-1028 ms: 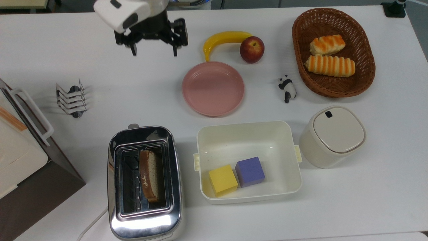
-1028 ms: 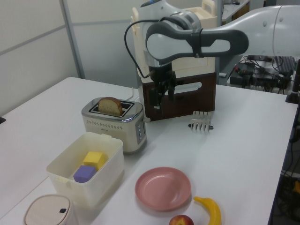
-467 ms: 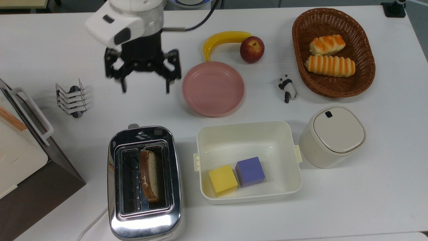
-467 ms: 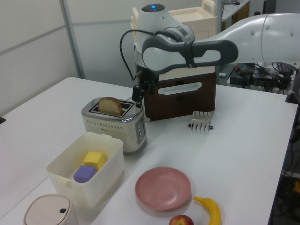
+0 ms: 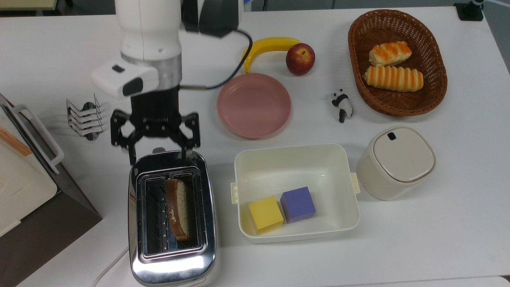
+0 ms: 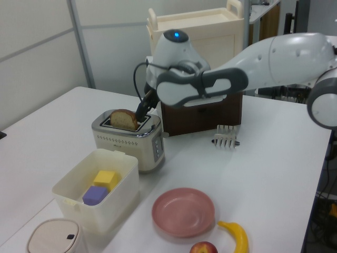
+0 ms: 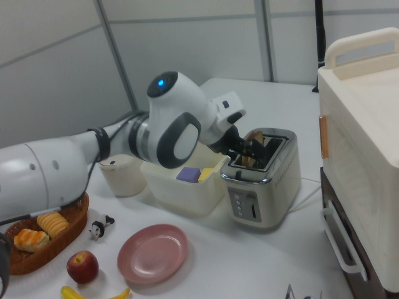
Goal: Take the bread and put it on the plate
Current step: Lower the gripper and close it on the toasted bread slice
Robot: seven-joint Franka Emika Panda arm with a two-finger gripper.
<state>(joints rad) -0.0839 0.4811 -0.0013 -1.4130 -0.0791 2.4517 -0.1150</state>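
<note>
Bread (image 5: 178,209) stood on edge in the right-hand slot of the chrome toaster (image 5: 172,259), as the top view showed it, crust to the top view's left and speckled crumb facing right; its rounded top rose above the slot in the left view (image 6: 124,119). Gripper (image 5: 158,156) hung over the toaster's far end, fingers spread wide and holding nothing, one fingertip (image 5: 132,158) off the toaster's corner on the top view's left, the other (image 5: 185,153) over the chrome rim. It was not touching the bread. In the left view the gripper (image 6: 142,109) sat just beside the slice. Plate (image 5: 254,105) lay bare on the white desk (image 5: 438,231), well apart from the toaster, toward the top view's upper right; pink, round, raised rim. A banana (image 5: 266,47) and an apple (image 5: 300,58) lay just past the plate. A cream tub (image 5: 295,233) beside the toaster held a yellow block (image 5: 265,214) and a purple block (image 5: 298,204), the two touching. A wicker basket (image 5: 434,83) held two orange-striped rolls (image 5: 392,77). A small panda figure (image 5: 342,105) lay between plate and basket. A wire toast rack (image 5: 84,117) stood at the top view's left.
</note>
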